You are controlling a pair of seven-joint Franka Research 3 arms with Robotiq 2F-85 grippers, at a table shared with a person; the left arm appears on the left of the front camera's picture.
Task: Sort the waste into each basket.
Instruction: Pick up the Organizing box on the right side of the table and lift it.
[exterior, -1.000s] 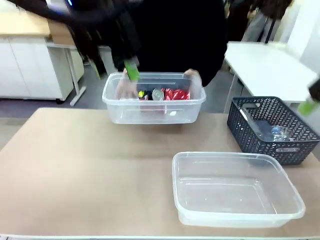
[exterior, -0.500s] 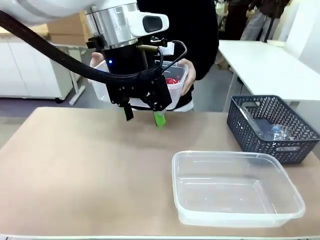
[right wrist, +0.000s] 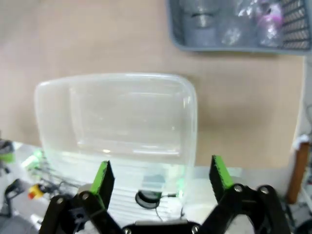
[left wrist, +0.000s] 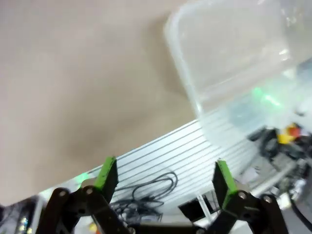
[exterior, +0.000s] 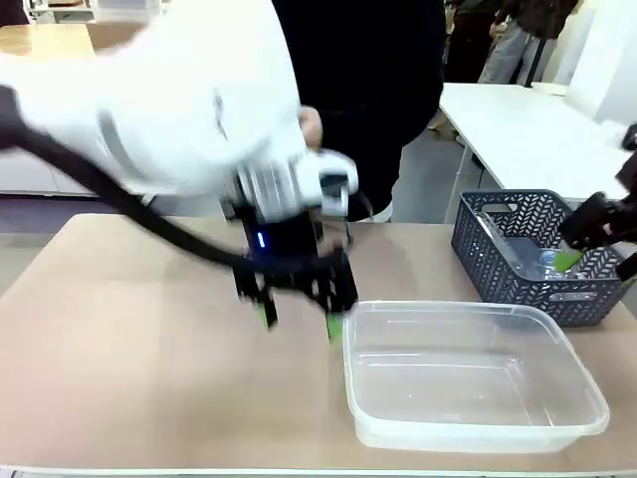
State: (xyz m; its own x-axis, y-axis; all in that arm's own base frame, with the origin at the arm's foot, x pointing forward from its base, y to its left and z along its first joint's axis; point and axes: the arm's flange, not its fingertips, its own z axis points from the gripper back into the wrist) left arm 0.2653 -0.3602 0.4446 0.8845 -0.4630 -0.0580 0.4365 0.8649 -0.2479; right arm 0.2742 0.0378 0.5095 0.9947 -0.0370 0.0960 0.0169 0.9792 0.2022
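In the front view, the left arm is a white smear across the upper left. It hides part of the person [exterior: 373, 90] in dark clothing behind it, and only part of a hand [exterior: 311, 125] peeks over the arm. The left end effector [exterior: 301, 321] hangs low over the tabletop [exterior: 129, 329] with its jaws spread and nothing between them. One green pad is just beside the left rim of the clear tub [exterior: 468, 311]. The right end effector [exterior: 595, 257] is cut off by the picture's right edge and sits in front of the dark grey lattice basket [exterior: 498, 269]. Clear bottles [exterior: 545, 264] lie inside the basket, too blurred for us to count.

In the left wrist view, the left end effector [left wrist: 164, 176] stands wide open. The tub [left wrist: 181, 73] lies up and to the right of its fingers, one corner near and the rest soft with blur. Under the fingers we see the tabletop's near edge, a ribbed metal strip [left wrist: 161, 151] and loose cables [left wrist: 146, 187].

In the right wrist view, the right end effector [right wrist: 161, 175] is open too, holding nothing. The tub [right wrist: 191, 105] lies straight ahead of its fingers on the tabletop [right wrist: 243, 107]. Beyond the tub, cropped by the top edge, is the lattice basket [right wrist: 229, 46] with the bottles [right wrist: 204, 19] and something pinkish that we cannot make out.
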